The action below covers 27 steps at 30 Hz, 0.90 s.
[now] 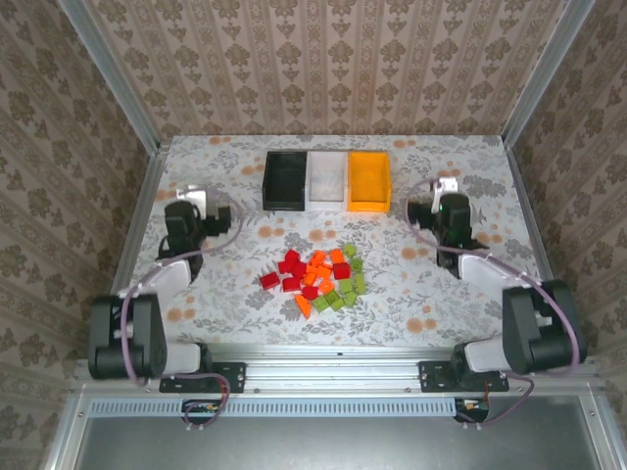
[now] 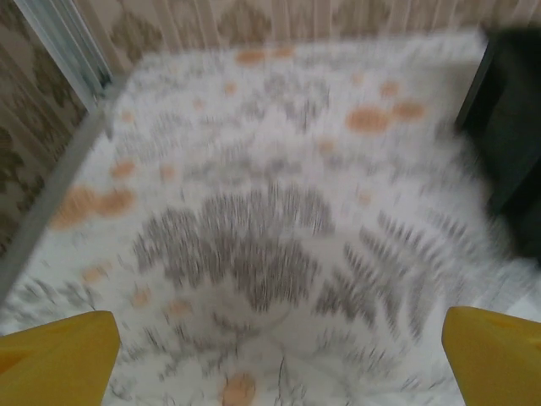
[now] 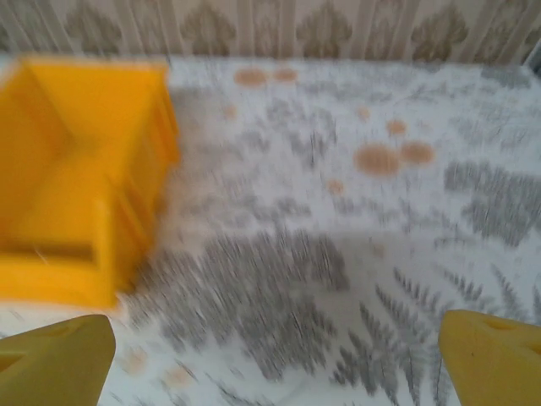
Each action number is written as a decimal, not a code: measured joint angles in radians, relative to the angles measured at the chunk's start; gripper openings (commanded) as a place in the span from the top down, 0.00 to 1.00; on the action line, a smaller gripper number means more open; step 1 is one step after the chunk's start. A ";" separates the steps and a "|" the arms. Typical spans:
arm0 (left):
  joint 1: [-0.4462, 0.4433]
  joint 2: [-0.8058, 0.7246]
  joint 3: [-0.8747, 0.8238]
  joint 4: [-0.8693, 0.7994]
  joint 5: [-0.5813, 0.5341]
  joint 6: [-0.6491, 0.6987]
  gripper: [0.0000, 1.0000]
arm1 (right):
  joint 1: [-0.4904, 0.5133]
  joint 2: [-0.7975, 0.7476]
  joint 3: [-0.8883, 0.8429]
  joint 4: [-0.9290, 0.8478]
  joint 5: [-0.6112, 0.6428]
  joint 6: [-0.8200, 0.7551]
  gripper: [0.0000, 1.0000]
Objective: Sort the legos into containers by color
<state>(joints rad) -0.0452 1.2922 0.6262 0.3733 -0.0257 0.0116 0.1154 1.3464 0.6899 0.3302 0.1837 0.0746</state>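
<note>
A loose pile of legos sits at the table's middle: red ones (image 1: 291,266) on the left, orange ones (image 1: 320,268) in the centre, light green ones (image 1: 347,287) on the right. Behind it stand three joined bins: black (image 1: 285,180), white (image 1: 328,179) and orange-yellow (image 1: 369,179). My left gripper (image 1: 188,203) is far left of the pile, open, with its yellow fingers (image 2: 59,355) wide apart over bare cloth and the black bin (image 2: 511,127) at the right edge. My right gripper (image 1: 449,193) is open right of the bins, the orange-yellow bin (image 3: 72,178) to its left.
Floral tablecloth (image 1: 421,284) covers the table. Patterned walls close in the back and both sides, with metal posts (image 1: 118,73) at the corners. Both wrist views are motion-blurred. Bare cloth lies between each gripper and the pile.
</note>
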 measured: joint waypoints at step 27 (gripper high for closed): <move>-0.162 0.720 0.954 -0.742 0.195 -0.400 0.45 | 0.080 0.657 0.907 -0.766 -0.133 0.286 0.40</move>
<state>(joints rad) -0.2073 2.0121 1.5806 -0.3683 0.1688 -0.3882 0.1959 2.0037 1.5967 -0.4358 0.0509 0.3603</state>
